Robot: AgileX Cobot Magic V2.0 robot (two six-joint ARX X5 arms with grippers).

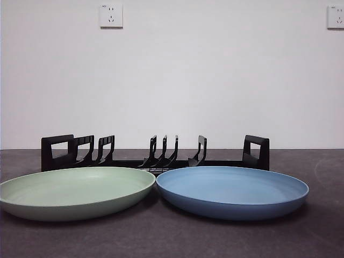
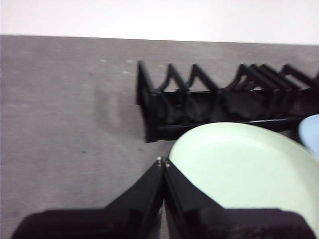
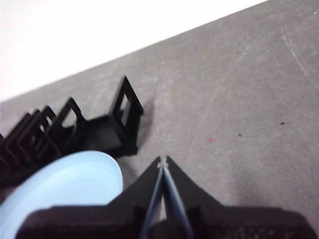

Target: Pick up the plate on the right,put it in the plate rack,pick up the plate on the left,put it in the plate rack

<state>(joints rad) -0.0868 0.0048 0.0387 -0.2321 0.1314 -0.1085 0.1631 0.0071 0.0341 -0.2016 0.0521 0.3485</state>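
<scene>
Dark grey surface (image 1: 172,236) carries the blue plate (image 1: 232,191) and green plate (image 1: 75,191) just before the empty plate rack (image 1: 156,156); with both grippers' jaws clenched and empty, either shallow rim could slip from a grasp.

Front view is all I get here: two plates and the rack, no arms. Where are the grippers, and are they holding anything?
Observer: The right gripper hangs above bare table just beside the blue plate, jaws shut, holding nothing.
Operator: And the left one?
Observer: The left gripper hangs by the rim of the green plate, jaws shut and empty too.
Operator: Is anything in the plate rack yet?
Observer: No. In the left wrist view the plate rack has no plate in the slots it shows, and both plates lie flat in front of it.
</scene>
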